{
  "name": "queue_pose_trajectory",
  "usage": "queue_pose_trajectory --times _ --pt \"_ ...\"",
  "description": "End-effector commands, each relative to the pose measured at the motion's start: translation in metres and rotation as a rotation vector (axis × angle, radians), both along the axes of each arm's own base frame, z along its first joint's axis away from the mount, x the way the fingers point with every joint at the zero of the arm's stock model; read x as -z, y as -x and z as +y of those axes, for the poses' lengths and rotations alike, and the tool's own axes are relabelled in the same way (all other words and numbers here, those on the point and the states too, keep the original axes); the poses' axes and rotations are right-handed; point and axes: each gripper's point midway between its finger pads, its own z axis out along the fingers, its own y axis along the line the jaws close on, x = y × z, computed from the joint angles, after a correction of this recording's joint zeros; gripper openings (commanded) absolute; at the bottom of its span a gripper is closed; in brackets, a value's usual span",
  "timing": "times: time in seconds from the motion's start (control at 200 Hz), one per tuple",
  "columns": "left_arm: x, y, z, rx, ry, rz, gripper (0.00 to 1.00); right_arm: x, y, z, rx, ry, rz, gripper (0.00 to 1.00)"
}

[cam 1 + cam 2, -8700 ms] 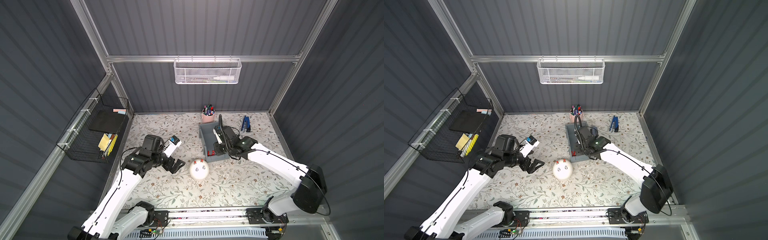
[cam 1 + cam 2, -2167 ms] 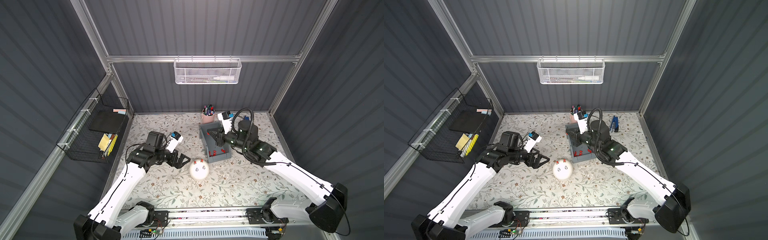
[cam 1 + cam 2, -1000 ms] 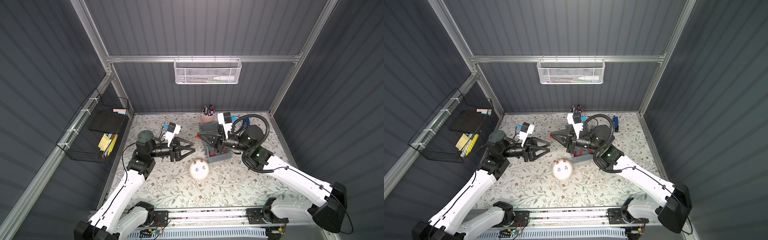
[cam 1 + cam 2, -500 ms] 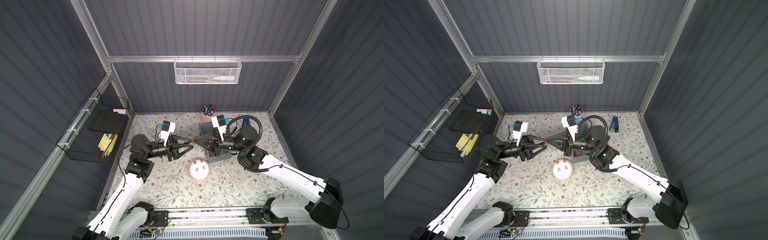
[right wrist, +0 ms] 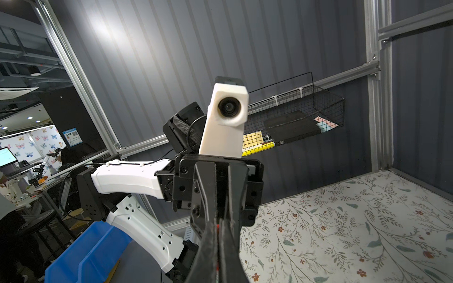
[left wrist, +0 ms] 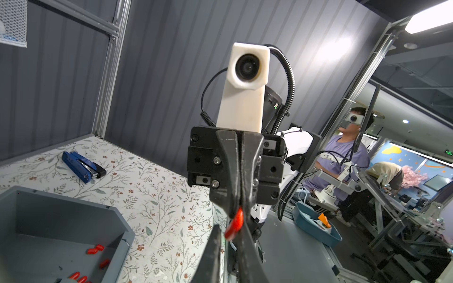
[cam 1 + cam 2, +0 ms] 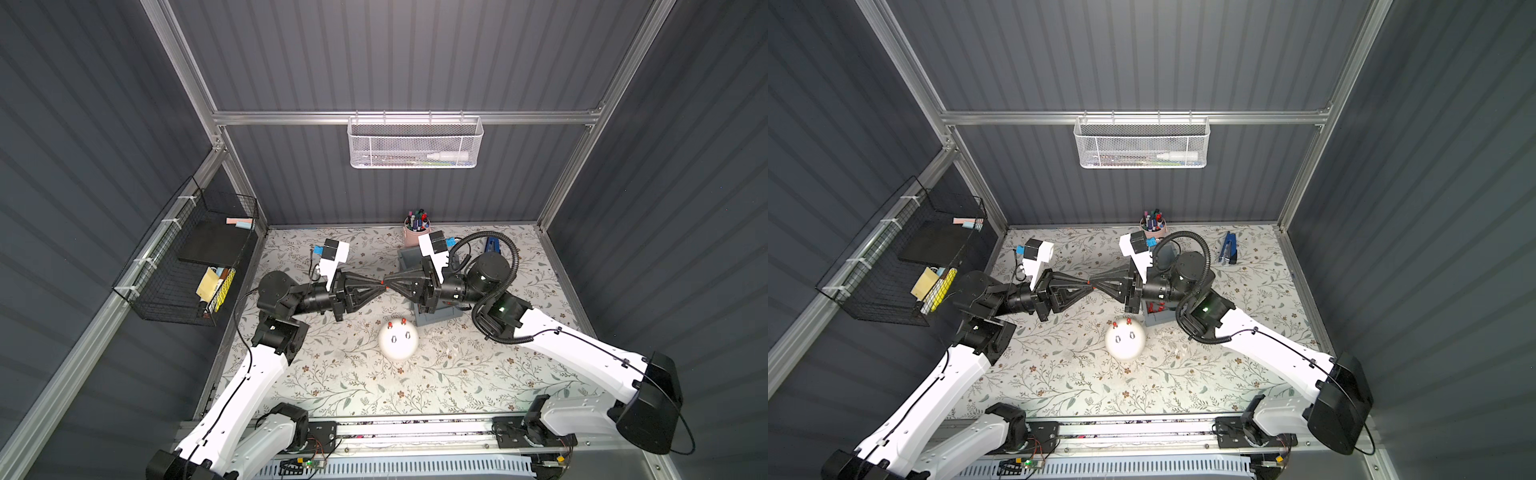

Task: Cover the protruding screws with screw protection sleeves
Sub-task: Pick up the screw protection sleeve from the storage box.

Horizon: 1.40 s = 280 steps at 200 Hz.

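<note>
L gripper [image 7: 378, 285] & R gripper [image 7: 390, 286] meet tip to tip above worktop [image 7: 345, 374], behind white dome [image 7: 398, 347]. R fingers [image 6: 230, 176] pinch red sleeve [image 6: 234, 221]; L fingers [image 6: 213, 250] pressed onto same sleeve's other end. Dome's screws [image 7: 394, 339]: front 2 bare, rear 2 capped red. Spare sleeves [image 6: 95, 248] in grey bin [image 6: 73, 220].

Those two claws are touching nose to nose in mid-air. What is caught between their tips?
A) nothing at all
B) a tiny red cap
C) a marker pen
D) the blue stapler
B: a red sleeve is pinched right where the closed tips of the left gripper and the right gripper meet.
</note>
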Motion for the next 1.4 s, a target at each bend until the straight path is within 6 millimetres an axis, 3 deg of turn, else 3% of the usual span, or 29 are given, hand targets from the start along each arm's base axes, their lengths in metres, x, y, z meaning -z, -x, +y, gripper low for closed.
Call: queue_pose_trajectory --times 0.0,0.145,0.245,0.285,0.37,0.46,0.545,0.68,0.885,1.396 --pt "-0.010 0.001 0.001 -0.003 0.016 -0.039 0.10 -0.009 0.008 0.001 -0.025 -0.026 -0.031 0.00" --pt "-0.012 0.004 0.002 -0.001 0.021 -0.051 0.03 -0.009 0.007 0.001 -0.010 -0.024 -0.030 0.00" --pt "-0.011 0.005 0.002 -0.006 0.019 -0.065 0.00 -0.007 0.003 0.000 0.015 -0.018 -0.024 0.09" --pt "-0.008 0.006 0.003 -0.009 0.012 -0.066 0.00 -0.007 0.003 -0.002 0.022 -0.016 -0.028 0.16" --pt "0.003 0.010 0.003 -0.003 -0.033 -0.060 0.00 -0.010 0.003 -0.007 0.049 -0.016 -0.041 0.43" --pt "0.029 0.028 0.005 0.038 -0.137 -0.052 0.00 -0.010 0.008 -0.014 0.065 0.030 -0.069 0.55" --pt "0.057 0.061 0.016 0.060 -0.291 -0.071 0.00 -0.012 0.018 -0.025 0.076 0.117 -0.122 0.53" --pt "0.067 0.086 0.026 0.082 -0.403 -0.103 0.00 0.003 0.024 -0.027 0.043 0.258 -0.178 0.43" --pt "0.062 0.088 0.025 0.115 -0.381 -0.098 0.00 0.033 0.035 -0.013 -0.061 0.439 -0.181 0.36" --pt "0.069 0.086 0.027 0.095 -0.425 -0.098 0.00 0.053 0.061 0.007 -0.184 0.551 -0.179 0.35"
